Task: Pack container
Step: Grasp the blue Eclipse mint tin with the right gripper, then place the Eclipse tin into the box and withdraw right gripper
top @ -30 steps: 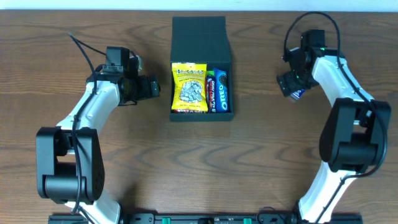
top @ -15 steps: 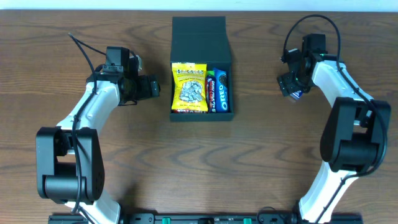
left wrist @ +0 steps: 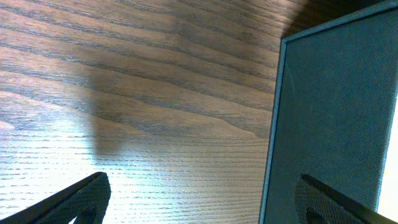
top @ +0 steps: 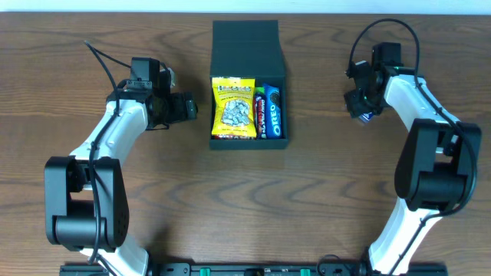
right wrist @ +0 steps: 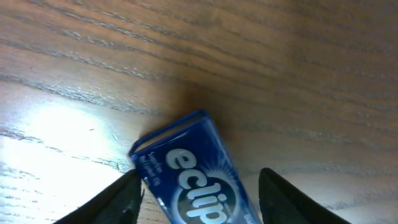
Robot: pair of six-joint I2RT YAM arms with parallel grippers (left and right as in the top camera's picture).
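Movement is slight: my right gripper (top: 360,106) has nudged toward the front, straddling the Eclipse gum pack (right wrist: 193,180), grip unclear, well right of the part-filled container (top: 244,38) mid-table, so packing waits; left gripper (top: 190,107) gapes empty.

Two matching arms, left arm (top: 115,132) and right arm (top: 420,90): white tubular links, bulky black joint housings, black bases at near edge. Thin black cable (top: 100,58) off left wrist; black cable loop (top: 387,21) over right wrist. Both left claw (top: 192,107) and right claw (top: 360,107) black; fingers (left wrist: 81,198) dark, mesh-textured.
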